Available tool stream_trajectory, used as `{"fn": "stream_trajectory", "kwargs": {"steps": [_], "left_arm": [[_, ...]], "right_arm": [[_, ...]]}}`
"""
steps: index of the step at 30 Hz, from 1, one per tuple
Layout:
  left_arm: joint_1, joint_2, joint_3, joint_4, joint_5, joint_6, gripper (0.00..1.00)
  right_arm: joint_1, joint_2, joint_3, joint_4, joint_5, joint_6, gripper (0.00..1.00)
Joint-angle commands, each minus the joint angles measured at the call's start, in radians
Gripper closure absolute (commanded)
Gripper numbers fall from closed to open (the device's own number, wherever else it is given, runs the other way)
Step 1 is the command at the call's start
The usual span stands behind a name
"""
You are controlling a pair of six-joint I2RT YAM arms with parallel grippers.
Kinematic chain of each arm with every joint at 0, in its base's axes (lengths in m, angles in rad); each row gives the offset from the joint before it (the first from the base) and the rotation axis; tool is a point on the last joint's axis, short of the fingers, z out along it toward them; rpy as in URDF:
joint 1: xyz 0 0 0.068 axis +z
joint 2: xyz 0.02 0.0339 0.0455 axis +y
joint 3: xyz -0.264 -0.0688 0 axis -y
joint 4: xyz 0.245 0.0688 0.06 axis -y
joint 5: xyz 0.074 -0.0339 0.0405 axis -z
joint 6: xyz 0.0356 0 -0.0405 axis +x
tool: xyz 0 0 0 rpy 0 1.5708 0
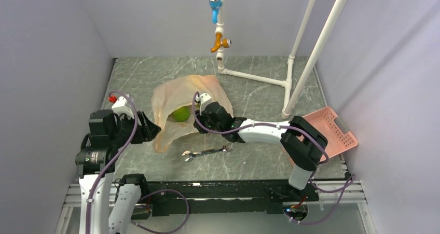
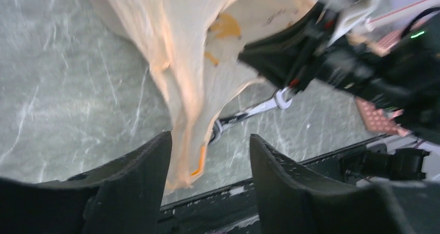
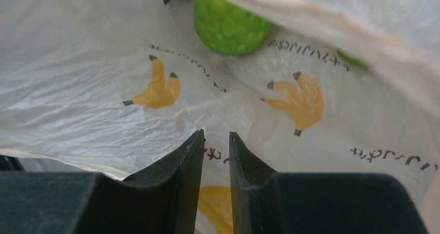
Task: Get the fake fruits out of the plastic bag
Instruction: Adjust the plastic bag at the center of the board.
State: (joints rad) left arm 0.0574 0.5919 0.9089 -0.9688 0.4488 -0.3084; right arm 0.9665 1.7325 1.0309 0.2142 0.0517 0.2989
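The left gripper (image 2: 210,156) sits at the left of a grey marbled table (image 1: 259,96), its two dark fingers (image 2: 140,182) spread moderately wide. A drooping lower corner of the bag (image 1: 189,91) shows through the gap, well below the fingers, and the fingers grip nothing. From above, this gripper is at the bag's lower left edge.

The bag, thin peach-orange plastic, lies crumpled in the middle of the table with its mouth gaping toward the arms. A round green fruit (image 1: 180,113) rests inside the mouth, right of the left gripper and just left of the right one.

The right gripper (image 3: 216,146) reaches into the mouth from the right. Its fingers are almost together, with only a thin slit between the tips. They are right at the bag's inner wall, but I cannot tell whether they pinch the plastic. In the right wrist view the bumpy green fruit lies beyond the tips, straight ahead, clear of them. A sliver of something else green (image 3: 353,58) shows farther right behind a fold.

The inner wall is printed with yellow banana shapes and short lines of small dark script, too small to read.

A wrench (image 1: 207,152) lies on the table just in front of the bag. A pink slotted basket (image 1: 334,133) sits at the far right edge.
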Motion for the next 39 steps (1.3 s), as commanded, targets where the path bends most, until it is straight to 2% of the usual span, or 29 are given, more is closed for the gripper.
{"fn": "stream_trajectory", "kwargs": {"steps": [1, 2, 4, 7, 9, 11, 13, 17, 22, 27, 35, 39], "left_arm": [[-0.027, 0.071, 0.133, 0.061, -0.047, 0.077, 0.34], [-0.047, 0.097, 0.148, 0.085, -0.071, 0.087, 0.31], [-0.159, 0.142, 0.158, 0.159, -0.175, 0.1, 0.22], [-0.377, 0.241, 0.165, 0.25, -0.419, 0.157, 0.19], [-0.467, 0.327, 0.167, 0.303, -0.491, 0.2, 0.16], [-0.528, 0.418, 0.164, 0.364, -0.529, 0.255, 0.08], [-0.564, 0.49, 0.161, 0.427, -0.58, 0.335, 0.01], [-0.608, 0.648, 0.208, 0.46, -0.634, 0.437, 0.01], [-0.643, 0.822, 0.276, 0.461, -0.713, 0.457, 0.01], [-0.644, 0.949, 0.351, 0.458, -0.862, 0.417, 0.01], [-0.656, 1.06, 0.458, 0.307, -0.584, 0.43, 0.01], [-0.67, 0.955, 0.362, 0.325, -0.56, 0.416, 0.01]], "right_arm": [[0.003, 0.003, -0.039, 0.095, -0.003, 0.023, 0.74], [0.002, 0.0, -0.053, 0.098, -0.012, 0.034, 0.74], [0.003, -0.016, -0.095, 0.118, -0.011, 0.068, 0.75], [0.002, -0.042, -0.164, 0.181, -0.025, 0.107, 0.75], [0.003, -0.052, -0.197, 0.198, -0.011, 0.129, 0.75], [0.002, -0.061, -0.224, 0.211, 0.0, 0.156, 0.75], [-0.002, -0.077, -0.252, 0.222, 0.017, 0.177, 0.76], [-0.005, -0.124, -0.31, 0.254, 0.041, 0.19, 0.76], [-0.029, -0.155, -0.336, 0.256, 0.031, 0.216, 0.77], [-0.049, -0.13, -0.332, 0.269, 0.004, 0.26, 0.77], [-0.066, -0.103, -0.303, 0.278, -0.019, 0.286, 0.78], [-0.079, -0.117, -0.302, 0.263, -0.037, 0.273, 0.78]]}}
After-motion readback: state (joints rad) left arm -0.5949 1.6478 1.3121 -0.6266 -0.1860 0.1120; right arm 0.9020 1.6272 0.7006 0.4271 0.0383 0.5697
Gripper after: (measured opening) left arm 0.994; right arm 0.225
